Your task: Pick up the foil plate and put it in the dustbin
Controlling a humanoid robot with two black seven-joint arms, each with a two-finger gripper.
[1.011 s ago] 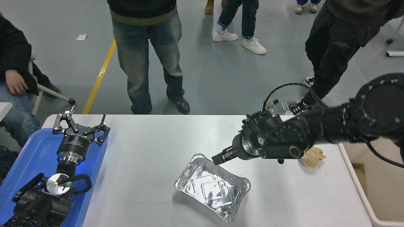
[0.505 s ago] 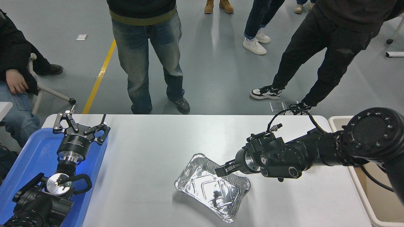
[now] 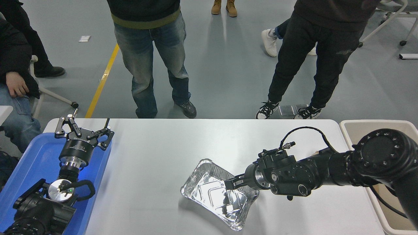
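Foil plate (image 3: 218, 192) flat on white bench (image 3: 156, 153), lower centre | right hand (image 3: 230, 183) over plate's far right rim, fingers close together, grip on rim not discernible | dustbin (image 3: 359, 125) right edge of frame | left hand (image 3: 83, 133) parked lower left over blue tray (image 3: 31, 160), fingers spread
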